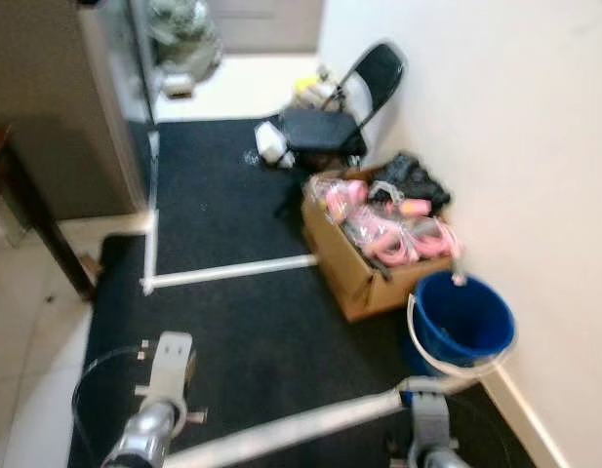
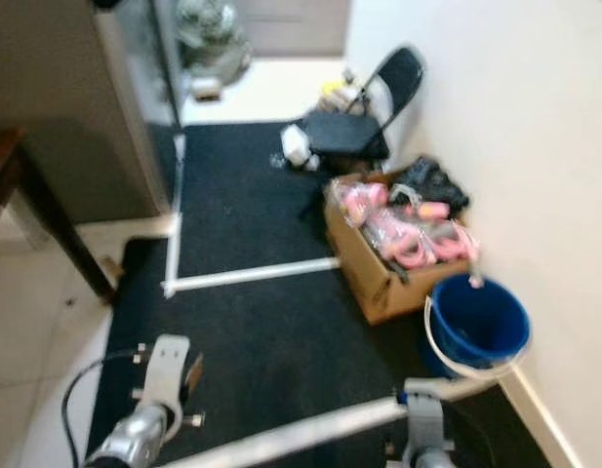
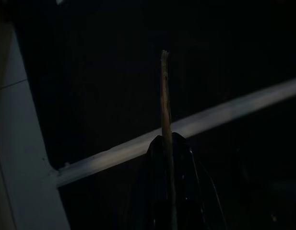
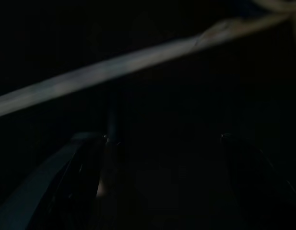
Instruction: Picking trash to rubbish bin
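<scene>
A blue bucket (image 1: 463,317) with a white handle stands on the black carpet by the right wall. In the dark left wrist view, my left gripper (image 3: 167,140) is shut on a thin brown strip (image 3: 164,91) that sticks out past the fingertips, over the carpet and a white tape line. My left arm (image 1: 154,405) is low at the front left. The right arm (image 1: 429,429) is low at the front right, just before the bucket. My right gripper (image 4: 162,140) is open, with nothing between its fingers.
A cardboard box (image 1: 359,278) full of pink items stands behind the bucket. Further back are a black folding chair (image 1: 330,127), a white crumpled thing (image 1: 269,141) and a black bag (image 1: 413,180). A dark table leg (image 1: 47,229) stands left. White tape lines (image 1: 232,270) cross the carpet.
</scene>
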Controlling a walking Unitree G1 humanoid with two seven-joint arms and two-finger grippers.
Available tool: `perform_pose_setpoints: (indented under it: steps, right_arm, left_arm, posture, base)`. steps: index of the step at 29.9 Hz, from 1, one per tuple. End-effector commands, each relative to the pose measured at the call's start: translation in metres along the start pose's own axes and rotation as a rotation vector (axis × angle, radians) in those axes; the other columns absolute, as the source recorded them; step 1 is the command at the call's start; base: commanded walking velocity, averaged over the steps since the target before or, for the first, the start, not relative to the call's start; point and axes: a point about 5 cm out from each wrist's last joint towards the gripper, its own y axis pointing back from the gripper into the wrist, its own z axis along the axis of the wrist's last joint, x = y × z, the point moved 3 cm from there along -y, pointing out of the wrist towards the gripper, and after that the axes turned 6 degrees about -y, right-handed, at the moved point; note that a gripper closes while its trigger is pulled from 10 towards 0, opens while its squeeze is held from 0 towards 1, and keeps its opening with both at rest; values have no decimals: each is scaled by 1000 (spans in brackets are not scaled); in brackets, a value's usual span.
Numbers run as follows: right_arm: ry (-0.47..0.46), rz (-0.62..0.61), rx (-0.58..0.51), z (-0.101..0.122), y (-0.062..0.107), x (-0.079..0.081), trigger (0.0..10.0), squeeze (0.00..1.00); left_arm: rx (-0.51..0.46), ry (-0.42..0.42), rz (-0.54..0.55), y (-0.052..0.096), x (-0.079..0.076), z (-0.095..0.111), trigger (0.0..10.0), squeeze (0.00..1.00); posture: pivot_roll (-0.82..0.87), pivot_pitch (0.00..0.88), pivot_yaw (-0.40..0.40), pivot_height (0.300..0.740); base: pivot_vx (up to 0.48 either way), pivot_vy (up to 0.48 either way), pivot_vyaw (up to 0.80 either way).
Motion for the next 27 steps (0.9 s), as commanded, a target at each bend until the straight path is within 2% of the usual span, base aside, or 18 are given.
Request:
perform_pose_setpoints:
  steps: [1, 18, 27]
  right_arm:
    - [3, -10, 21, -7, 2, -4, 10000, 0]
    - [9, -3, 28, -10, 2, -3, 10000, 0]
    - [11, -3, 26, -10, 2, -4, 10000, 0]
  left_arm:
    - [3, 17, 12, 1, 3, -4, 10000, 0]
    - [-34, 58, -23, 1, -1, 1, 10000, 0]
    - [-43, 55, -39, 2, -2, 1, 10000, 0]
  posture:
    - [82, 121, -15, 740]
    - [84, 120, -19, 740]
    - [84, 122, -15, 740]
  base:
    - [0, 0, 0]
    - [0, 0, 0]
    - [406, 0, 0]
